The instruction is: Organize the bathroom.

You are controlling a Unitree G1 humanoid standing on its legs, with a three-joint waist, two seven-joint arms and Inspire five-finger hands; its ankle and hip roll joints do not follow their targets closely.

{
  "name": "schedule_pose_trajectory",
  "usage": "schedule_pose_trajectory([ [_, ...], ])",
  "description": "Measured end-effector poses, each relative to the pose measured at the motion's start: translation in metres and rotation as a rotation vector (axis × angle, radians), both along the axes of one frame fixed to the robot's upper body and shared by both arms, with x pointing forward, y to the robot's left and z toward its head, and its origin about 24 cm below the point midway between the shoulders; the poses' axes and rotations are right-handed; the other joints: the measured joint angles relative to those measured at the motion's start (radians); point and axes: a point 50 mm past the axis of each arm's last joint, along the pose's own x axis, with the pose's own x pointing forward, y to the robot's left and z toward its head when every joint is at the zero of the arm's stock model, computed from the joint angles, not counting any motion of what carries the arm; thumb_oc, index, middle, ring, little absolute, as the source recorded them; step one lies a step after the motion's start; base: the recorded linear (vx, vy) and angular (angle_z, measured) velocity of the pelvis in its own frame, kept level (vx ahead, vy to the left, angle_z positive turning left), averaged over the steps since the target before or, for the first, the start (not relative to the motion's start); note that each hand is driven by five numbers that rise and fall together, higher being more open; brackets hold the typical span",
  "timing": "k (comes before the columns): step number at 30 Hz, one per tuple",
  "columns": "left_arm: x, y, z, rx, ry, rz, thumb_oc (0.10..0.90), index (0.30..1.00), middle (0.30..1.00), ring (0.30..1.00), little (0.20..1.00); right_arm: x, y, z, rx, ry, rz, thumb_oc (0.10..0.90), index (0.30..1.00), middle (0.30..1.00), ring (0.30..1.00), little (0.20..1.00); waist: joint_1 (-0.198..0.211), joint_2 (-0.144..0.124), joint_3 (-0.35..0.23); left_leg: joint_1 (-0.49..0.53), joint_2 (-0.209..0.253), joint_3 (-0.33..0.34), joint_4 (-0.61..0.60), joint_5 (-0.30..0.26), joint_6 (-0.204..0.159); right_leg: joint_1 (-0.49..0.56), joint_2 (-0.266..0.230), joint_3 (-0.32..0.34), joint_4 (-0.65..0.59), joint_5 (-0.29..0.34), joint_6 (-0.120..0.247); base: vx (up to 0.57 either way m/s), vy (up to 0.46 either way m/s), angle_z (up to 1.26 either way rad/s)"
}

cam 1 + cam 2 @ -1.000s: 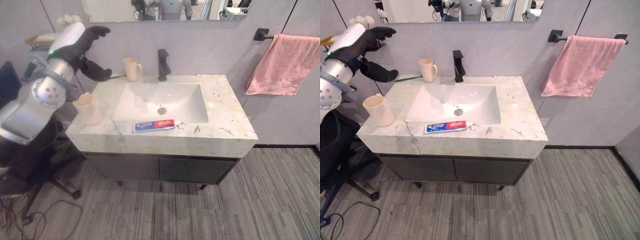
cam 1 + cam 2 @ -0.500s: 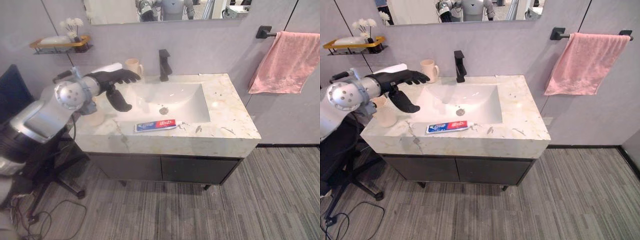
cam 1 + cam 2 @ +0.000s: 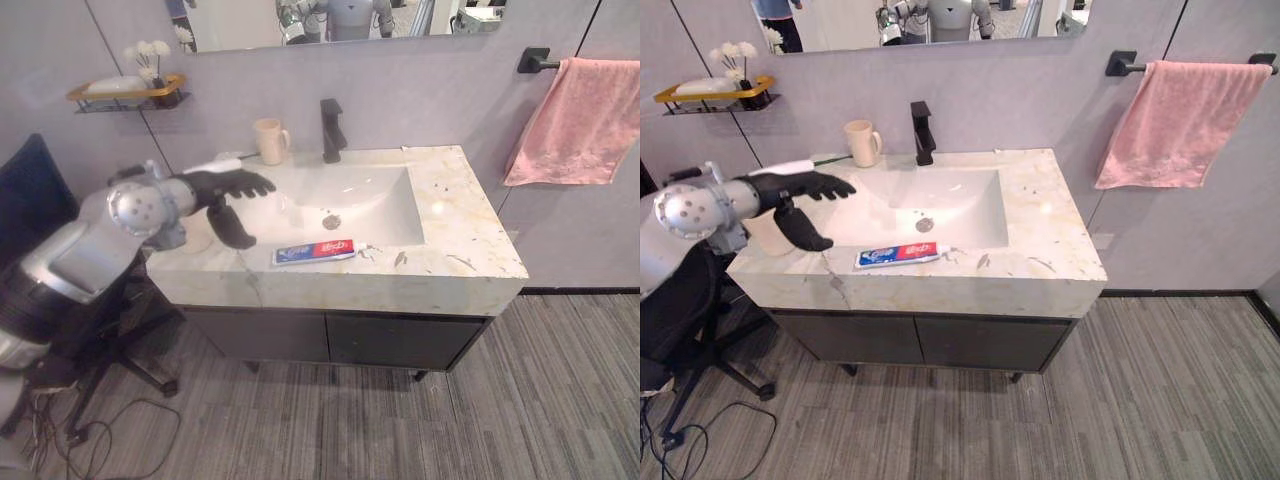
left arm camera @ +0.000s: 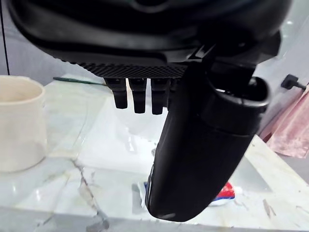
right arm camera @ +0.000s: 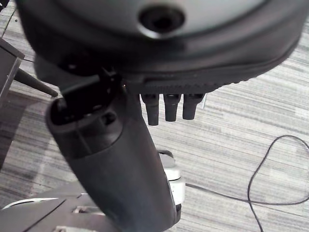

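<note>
L hand (image 3: pixel 228 190) is hovering mid-left of frame over the counter (image 3: pixel 470 255), fingers straight and spread, thumb hanging down, holding nothing, prob lining up on the toothpaste tube (image 3: pixel 314 251) lying flat nr the front edge, just right of the thumb. Cup (image 4: pixel 19 129) is sitting beside the hand; mug (image 3: pixel 268 140) by the faucet (image 3: pixel 330 130), upper center. Basin side is giving open room. R hand (image 5: pixel 116 140) is hanging over floor, relaxed.

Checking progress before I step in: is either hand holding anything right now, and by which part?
Nothing is held. The left hand hangs open over the counter beside a cup; the right hand is open above the floor.
</note>
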Motion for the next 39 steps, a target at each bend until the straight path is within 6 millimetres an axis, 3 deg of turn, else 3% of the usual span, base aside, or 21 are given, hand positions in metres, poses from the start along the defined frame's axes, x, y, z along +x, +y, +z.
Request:
schedule_pose_trajectory([
  [6,0.000,0.000,-0.009,-0.048,0.036,0.020,0.800,0.900,0.900,0.900,0.900,-0.002,-0.001,0.000,-0.012,0.000,-0.003,0.800,0.900,0.900,0.900,0.900,0.015,0.002,0.001,-0.016,0.000,-0.002,0.000,0.000,0.000,-0.015,0.000,-0.001,0.001,0.000,0.000,0.00,0.000,0.00],
  [22,0.000,-0.002,-0.011,-0.061,0.065,0.091,0.800,0.900,0.900,0.900,0.900,0.002,-0.001,0.000,-0.015,-0.021,0.003,0.800,0.900,0.900,0.900,0.900,-0.011,-0.001,0.056,-0.018,0.000,0.001,0.000,0.000,0.000,-0.019,0.000,0.001,0.000,0.001,0.001,0.01,-0.002,0.00],
  [39,0.002,-0.007,-0.017,-0.041,0.084,0.110,0.800,0.900,0.900,0.900,0.900,0.003,0.000,0.000,-0.015,-0.023,0.005,0.800,0.900,0.900,0.900,0.900,-0.018,-0.007,0.066,-0.017,0.002,0.013,0.001,0.000,-0.001,-0.027,0.000,0.014,0.002,0.001,0.002,0.01,-0.004,-0.02],
])
